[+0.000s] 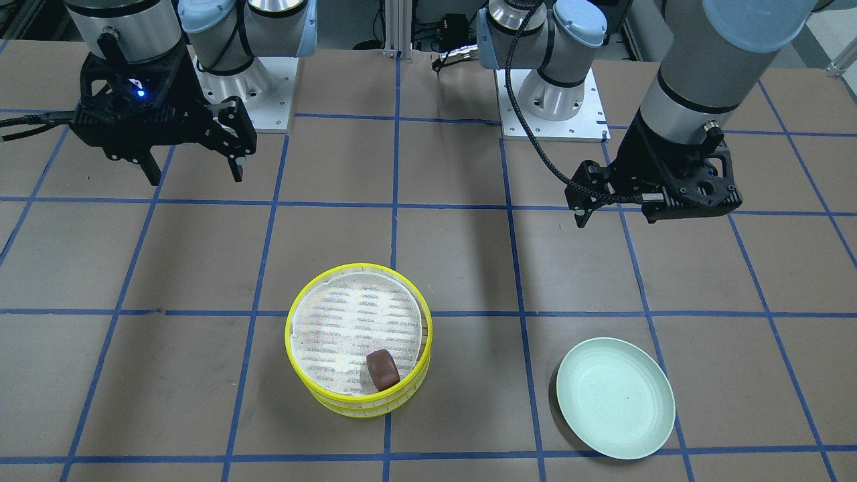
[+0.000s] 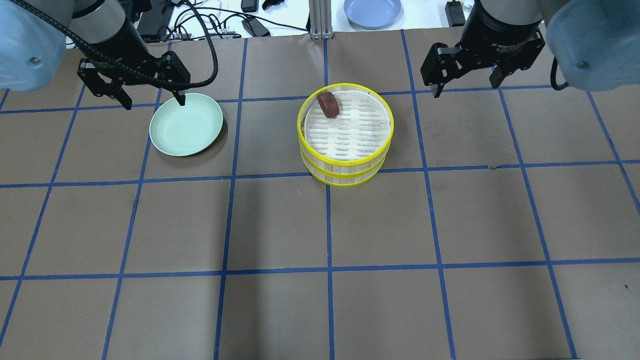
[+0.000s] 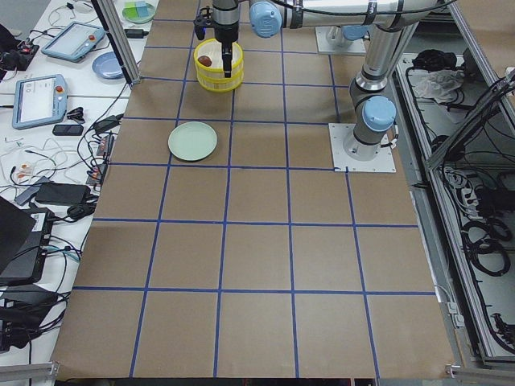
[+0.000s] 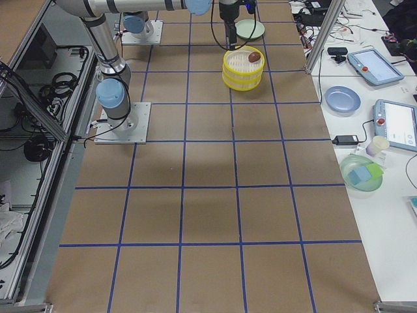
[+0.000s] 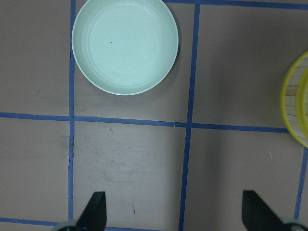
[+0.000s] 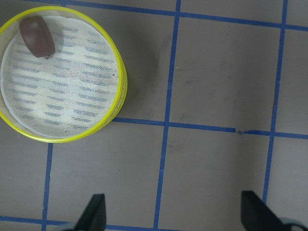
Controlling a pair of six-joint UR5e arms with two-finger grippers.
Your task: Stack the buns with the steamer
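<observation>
The steamer's two yellow-rimmed tiers (image 2: pixel 345 162) stand stacked at mid table, also in the front view (image 1: pixel 348 402). The dark reddish-brown bun (image 2: pixel 328 104) lies on the top tier's mesh floor by the far rim, and shows in the right wrist view (image 6: pixel 36 36). The cream-white bun is hidden. My left gripper (image 2: pixel 152 102) is open and empty, hovering high, on the near side of the pale green plate (image 2: pixel 186 125). My right gripper (image 2: pixel 465 87) is open and empty, above the table to the right of the stack and apart from it.
The green plate (image 5: pixel 125 45) is empty. A blue plate (image 2: pixel 372 11) sits on the bench beyond the table's far edge. The arm bases (image 1: pixel 552 100) stand at the robot's side. Tablets and cables lie on the side bench (image 4: pixel 391 124).
</observation>
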